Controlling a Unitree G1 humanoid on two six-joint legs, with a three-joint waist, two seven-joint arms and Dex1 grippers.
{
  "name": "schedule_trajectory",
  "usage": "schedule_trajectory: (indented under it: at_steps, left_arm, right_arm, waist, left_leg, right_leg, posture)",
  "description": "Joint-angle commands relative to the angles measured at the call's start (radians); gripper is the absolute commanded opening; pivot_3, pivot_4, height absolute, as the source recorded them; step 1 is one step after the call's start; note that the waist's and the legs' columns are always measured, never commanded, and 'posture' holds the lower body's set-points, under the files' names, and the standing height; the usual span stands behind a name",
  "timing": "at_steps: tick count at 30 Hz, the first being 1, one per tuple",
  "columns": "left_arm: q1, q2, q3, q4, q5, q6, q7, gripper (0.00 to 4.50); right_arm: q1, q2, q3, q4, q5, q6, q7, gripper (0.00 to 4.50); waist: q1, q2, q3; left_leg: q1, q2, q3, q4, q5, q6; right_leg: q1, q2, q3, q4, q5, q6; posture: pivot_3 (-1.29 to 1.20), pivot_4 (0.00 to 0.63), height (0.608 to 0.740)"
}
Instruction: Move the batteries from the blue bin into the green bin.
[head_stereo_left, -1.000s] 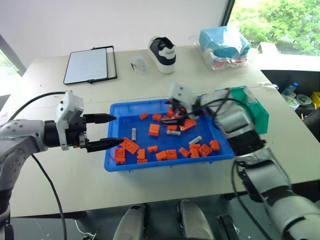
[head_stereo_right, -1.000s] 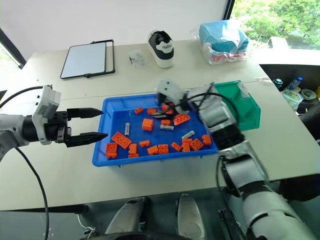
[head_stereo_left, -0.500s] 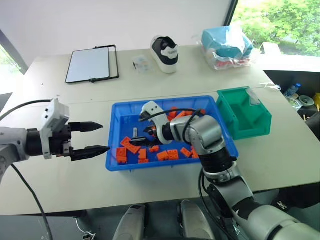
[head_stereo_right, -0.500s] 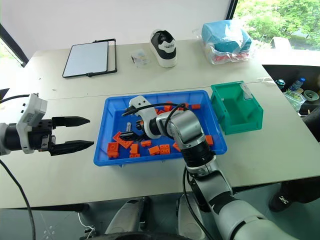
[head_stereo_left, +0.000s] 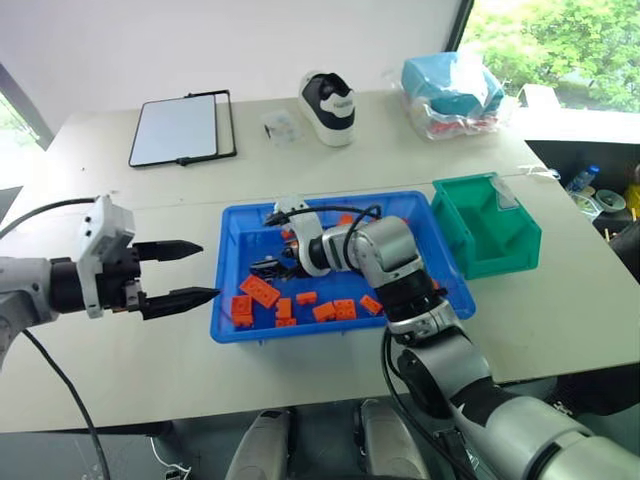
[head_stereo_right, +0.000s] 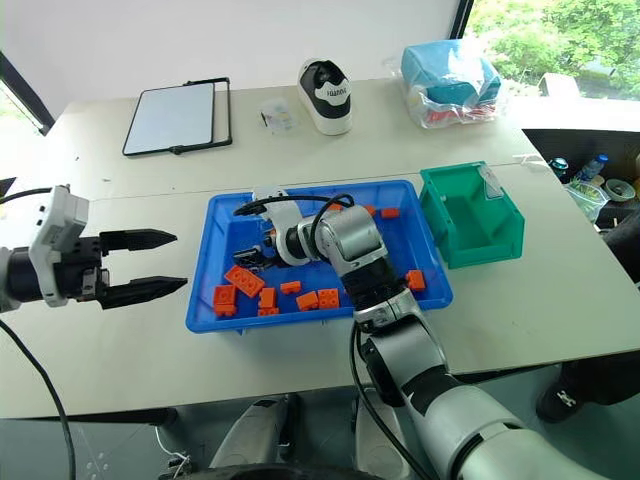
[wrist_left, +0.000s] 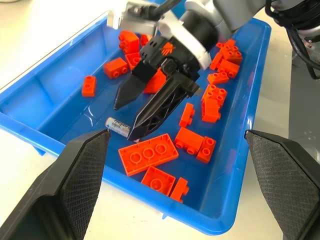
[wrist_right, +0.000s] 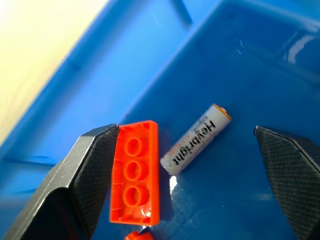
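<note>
left pincer (head_stereo_left: 200, 270): parked off the blue tray's left side over the pale bench (head_stereo_left: 130, 370), black fingers spread, pinching nothing
blue bin (head_stereo_right: 200, 300): big shallow bright-blue plastic tray with a rolled rim, mid-bench, just ahead
right pincer (wrist_left: 137, 117): down inside the tray's left half, fingers spread wide, nothing gripped yet, tips straddling the target
target battery (wrist_right: 196, 139): slim silver-white cylinder with dark print, flat on the tray floor near its left end, sitting right between the two open fingertips
long axis: slanted across the gap in the right wrist view, so not squarely crosswise to the fingers; probably wants a bit of wrist roll before the squeeze
neighbour: long flat orange three-ring brick (wrist_right: 134, 175), just beside the battery's lower end and hard by one finger; could get nipped along with it
nearer arm: right one by far, basically on top of it; left well apart
battery count: one clearly seen, any others hidden behind the arm or lost among the bricks, can't tell
brick count: roughly a dozen and a half small orange studded toy bricks (wrist_left: 116, 67), scattered, some piled
green bin (head_stereo_left: 490, 235): small deep green plastic box with sloping walls, just beside the tray's right end; no battery made out in it
</note>
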Motion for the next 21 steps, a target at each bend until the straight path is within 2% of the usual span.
schedule_trajectory:
  at_steps: [1,5,7,8,13,15,21]
  left_arm:
    - [0.001,-0.007,0.037,-0.02,-0.016,-0.014,0.006,4.5]
    - [0.002,-0.016,0.041,-0.028,-0.017,-0.014,0.011,4.5]
    - [0.004,-0.019,0.043,-0.03,-0.018,-0.015,0.011,4.5]
    - [0.006,-0.02,0.044,-0.032,-0.019,-0.016,0.012,4.5]
    - [0.005,-0.025,0.042,-0.031,-0.023,-0.021,0.014,4.5]
    - [-0.005,-0.023,0.036,-0.025,-0.025,-0.02,0.014,4.5]
    - [-0.028,-0.024,0.002,-0.005,-0.02,-0.03,0.004,4.5]
  right_arm:
    - [-0.042,0.021,-0.004,0.02,0.016,-0.031,-0.01,4.43]
    - [-0.032,0.021,0.038,0.043,0.004,-0.062,-0.003,4.43]
    - [-0.024,0.017,0.074,0.055,-0.012,-0.097,0.004,3.9]
    - [-0.017,0.015,0.087,0.058,-0.016,-0.108,0.004,3.56]
    - [0.012,-0.002,0.145,0.038,-0.026,-0.136,0.022,0.98]
    - [0.017,-0.009,0.145,0.011,-0.017,-0.12,0.029,0.08]
    - [0.005,-0.109,0.079,-0.188,0.027,-0.055,0.054,0.08]
  waist:
    - [0.0,0.0,0.0]
    - [-0.001,0.0,0.0]
    - [-0.002,0.0,0.0]
    - [-0.002,0.0,0.0]
    - [-0.001,0.0,0.0]
    - [-0.001,0.0,0.0]
    - [0.003,0.0,0.0]
  left_leg:
    - [0.0,0.0,0.0,0.0,0.0,0.0]
    - [0.0,0.0,0.0,0.0,0.0,0.0]
    - [0.0,0.001,0.0,0.0,0.0,0.0]
    - [0.0,0.001,0.0,0.0,0.0,0.0]
    - [0.0,0.001,0.0,0.0,0.0,0.0]
    - [0.0,0.001,0.0,0.0,0.0,0.0]
    - [0.0,0.0,0.0,0.0,0.0,0.0]
  right_leg:
    - [0.0,0.0,0.0,0.0,0.0,0.0]
    - [0.0,0.0,0.0,0.0,0.0,0.0]
    - [0.0,0.0,0.001,0.0,0.0,0.0]
    - [0.0,0.001,0.001,0.0,0.0,0.0]
    - [0.0,0.001,0.001,0.0,0.0,0.0]
    - [0.0,0.001,0.001,0.0,0.0,0.0]
    - [0.0,0.001,0.001,0.0,0.0,0.0]
  posture:
    - [0.0,0.15,0.731]
    - [0.0,0.15,0.731]
    - [0.0,0.15,0.731]
    - [0.0,0.15,0.731]
    - [0.0,0.15,0.731]
    - [0.0,0.15,0.731]
    - [0.0,0.15,0.731]
